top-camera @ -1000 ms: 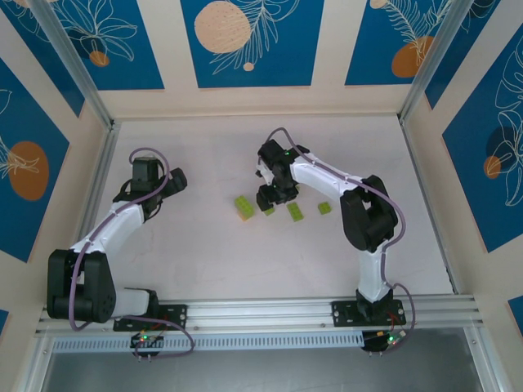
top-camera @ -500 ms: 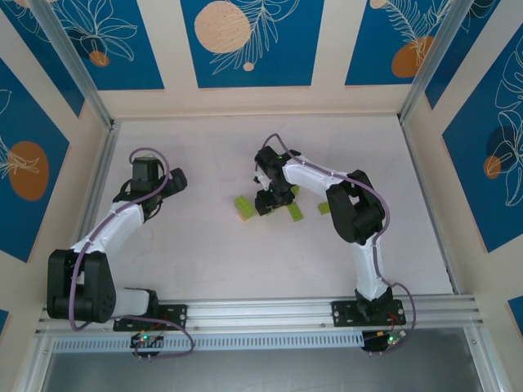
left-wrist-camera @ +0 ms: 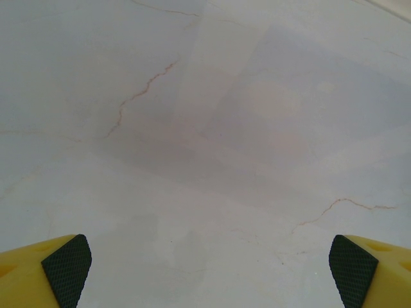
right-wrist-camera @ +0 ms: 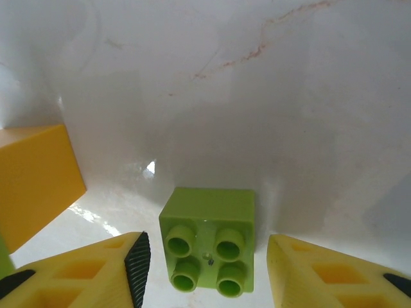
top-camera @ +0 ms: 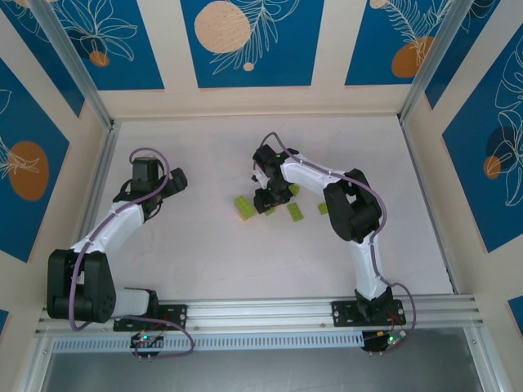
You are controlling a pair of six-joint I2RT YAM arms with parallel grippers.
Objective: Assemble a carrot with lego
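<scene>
The right gripper stands with jaws apart astride a square four-stud lime-green brick on the white veined table, with a gap at each finger. An orange brick lies just beside it. The left gripper hangs wide open, well apart from the other green bricks at mid-table.

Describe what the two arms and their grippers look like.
The left arm and right arm share white links and black joints, each trailed by a purple cable. The fingers are yellow wedges with black cross-hatched pads.
</scene>
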